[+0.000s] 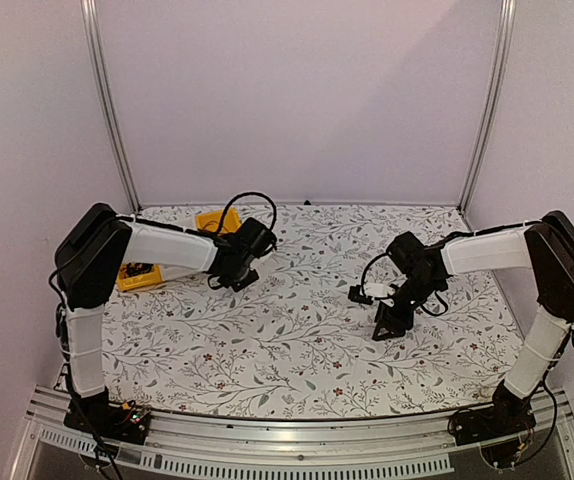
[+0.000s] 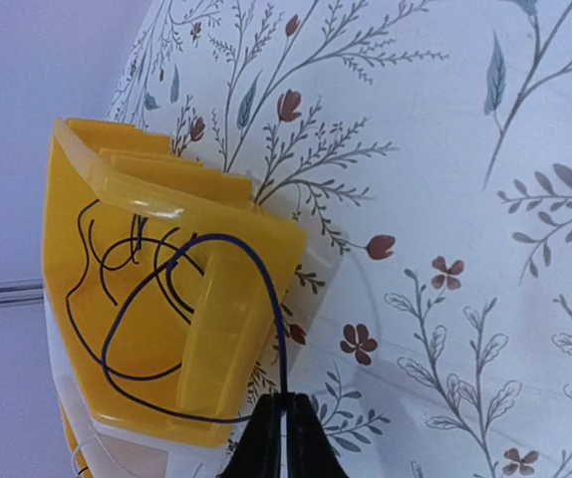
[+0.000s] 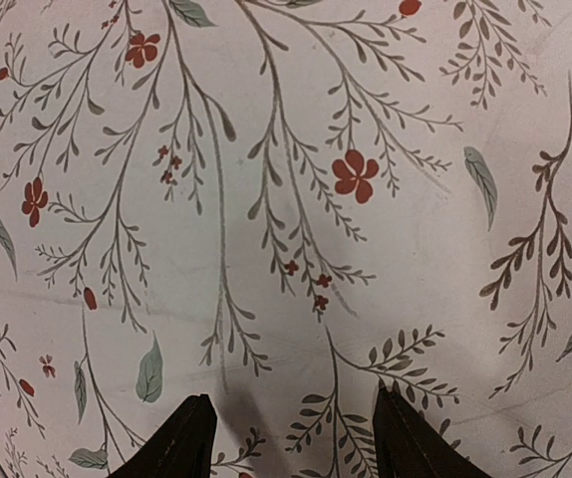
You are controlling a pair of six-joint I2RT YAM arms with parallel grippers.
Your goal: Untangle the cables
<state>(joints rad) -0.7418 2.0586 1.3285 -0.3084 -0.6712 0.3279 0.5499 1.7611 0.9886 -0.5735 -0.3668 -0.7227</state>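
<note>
Yellow tray [image 2: 117, 179] holds the cables [image 2: 216, 237]. One loop runs over its rim to the L gripper [image 2: 286, 423], clenched on that strand just beside the tray. R gripper [image 3: 291, 408] is released, well apart from the tray. Risk: a pull could drag the tray along and tighten the knots.

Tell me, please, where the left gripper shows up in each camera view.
Top external: the left gripper is left of centre, above the table.
Left wrist: bottom centre, shut on a thin cable.
Right wrist: not in it.
Shared landmark: the floral tablecloth, seen in all three views.
</note>
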